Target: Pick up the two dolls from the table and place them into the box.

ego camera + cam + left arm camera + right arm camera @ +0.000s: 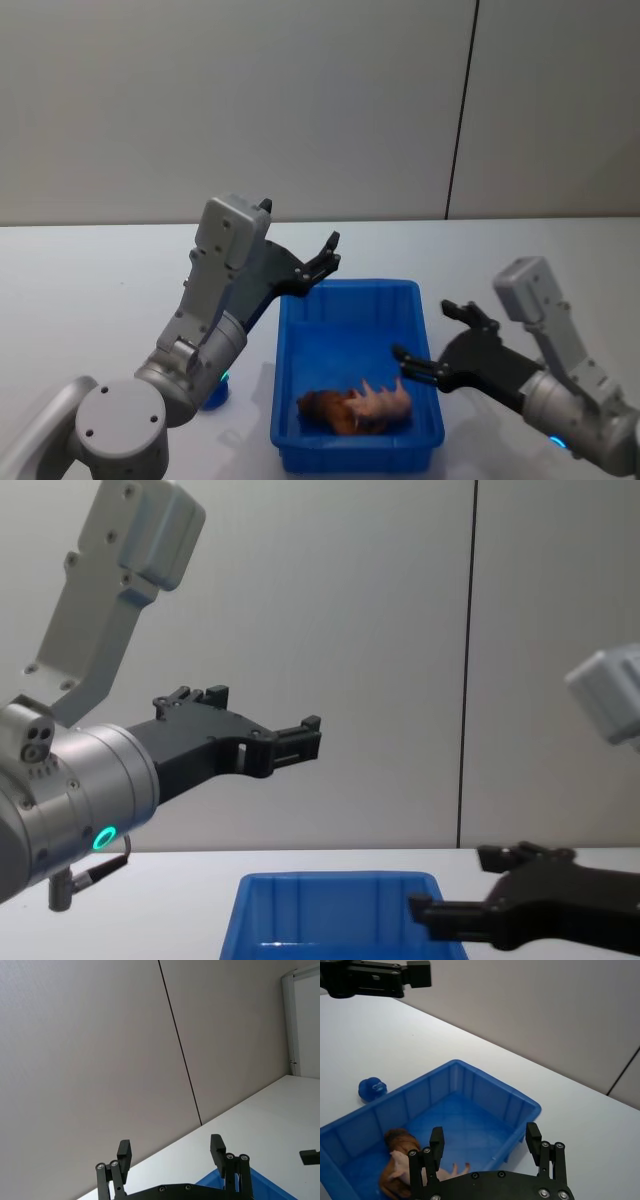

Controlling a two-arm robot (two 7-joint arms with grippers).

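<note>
A small round blue thing (372, 1088) is sitting on the table (80, 290) just beside the box (350, 288), off its left wall. In the head view the left arm (215, 320) is covering most of it, and what it is cannot be made out. The left gripper (331, 251) is hanging in the air above the box's far left corner, its fingers spread apart and gripping nothing. The right gripper (422, 330) is hovering at the box's right rim, close above it, with its fingers also standing wide apart and empty.

Both dolls are lying inside the box at its near end. The brown doll (325, 408) is lying toward the box's left wall, and the pale pink doll (385, 403) is touching it on the side nearer the right wall, with its legs sticking out.

The table is plain white and is running back from the box to a plain grey wall (300, 100). The wall is carrying one dark vertical seam (462, 110) behind the box's right side.

In the right wrist view the gripper's own body is covering part of both dolls, so how they are overlapping is hard to tell. The chest view is cutting the box off at its lower edge, leaving its floor out of sight
</note>
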